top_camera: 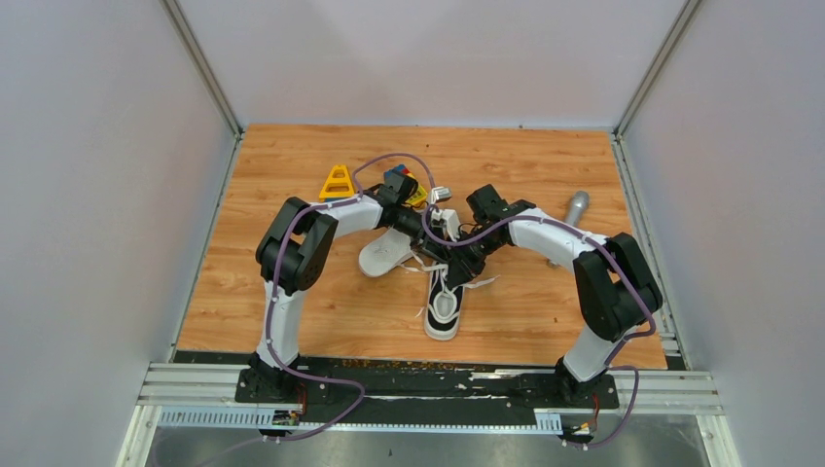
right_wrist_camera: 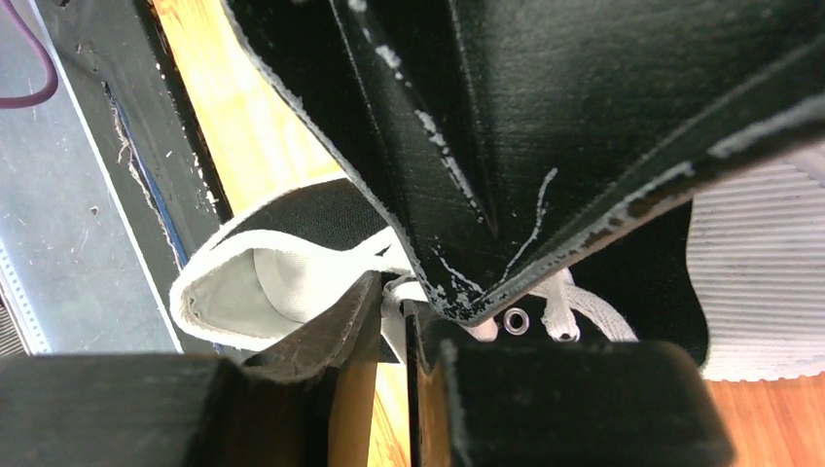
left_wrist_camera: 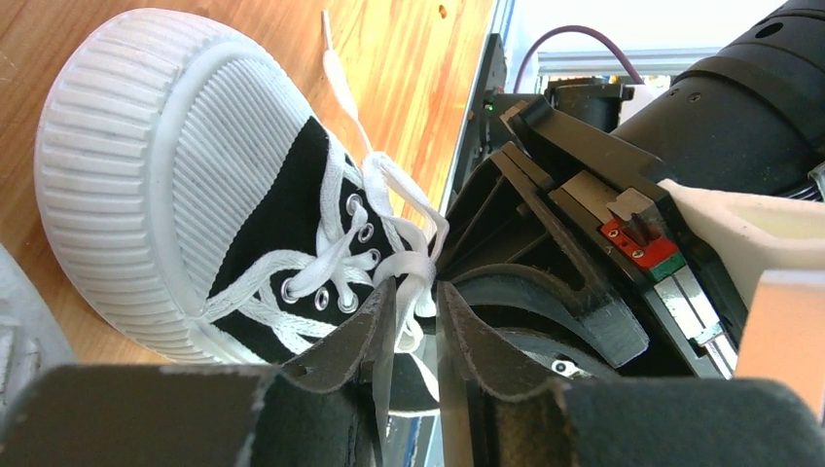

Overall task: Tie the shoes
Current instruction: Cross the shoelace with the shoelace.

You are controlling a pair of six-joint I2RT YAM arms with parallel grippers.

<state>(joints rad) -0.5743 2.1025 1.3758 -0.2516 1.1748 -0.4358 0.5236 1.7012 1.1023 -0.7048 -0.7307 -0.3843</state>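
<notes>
Worktop [top_camera: 314,330]: bare wood, work is at the centre. One shoe [top_camera: 445,309] stands upright with its heel toward the arm bases. The second shoe [top_camera: 384,255] lies just beside it, sole showing. Left claw [left_wrist_camera: 416,309] is narrow and pinches a white lace [left_wrist_camera: 413,270] just above the eyelets. Right claw [right_wrist_camera: 392,316] is narrow too and nips a lace by the heel opening; cannot tell whether it is the same strand. The two claws nearly touch. Judgement: the knot is being formed. To do it well, hold both pinches firm and draw the ends apart slowly, level and low over the tongue, so the shoe neither drags nor tips and no strand slips.
</notes>
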